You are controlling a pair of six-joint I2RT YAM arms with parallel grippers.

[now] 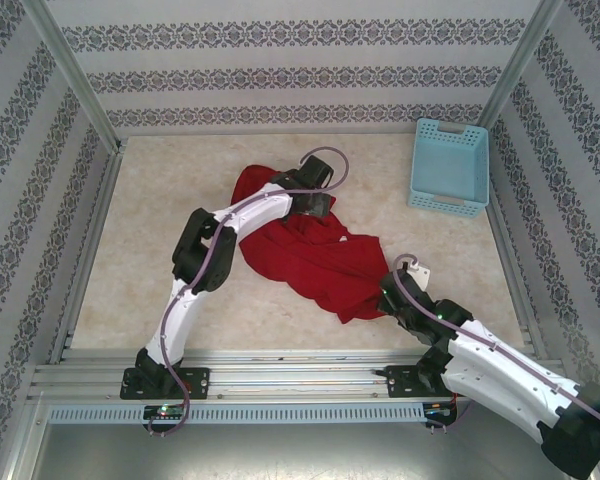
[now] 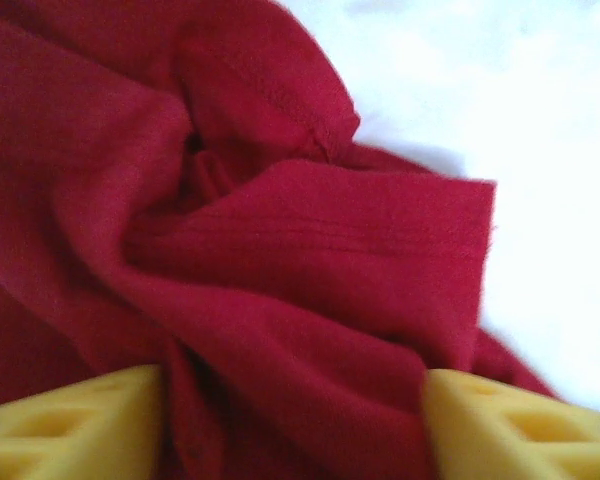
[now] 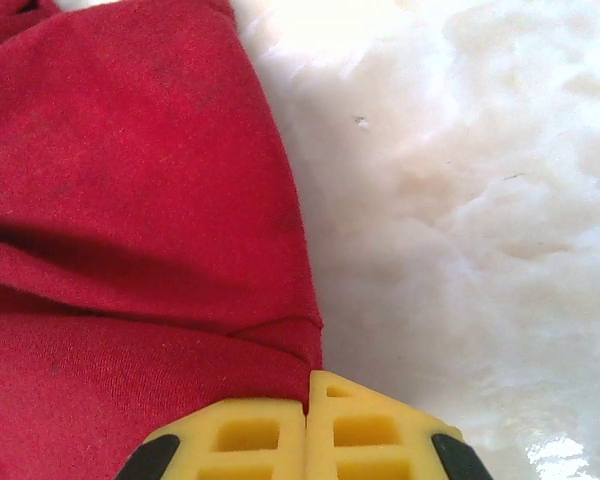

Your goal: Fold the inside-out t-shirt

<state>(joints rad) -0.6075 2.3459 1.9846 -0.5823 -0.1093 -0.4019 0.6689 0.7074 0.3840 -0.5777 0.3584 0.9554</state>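
Beige mottled table is covered at its middle by the inside-out t-shirt, crumpled in a red heap left of the light blue basket and somewhat in front of it. The left gripper is set at the heap's far end, level with the basket's near rim, its fingers parted about halfway astride a bunched fold. The right gripper is closed on the shirt's edge, well in front of the basket.
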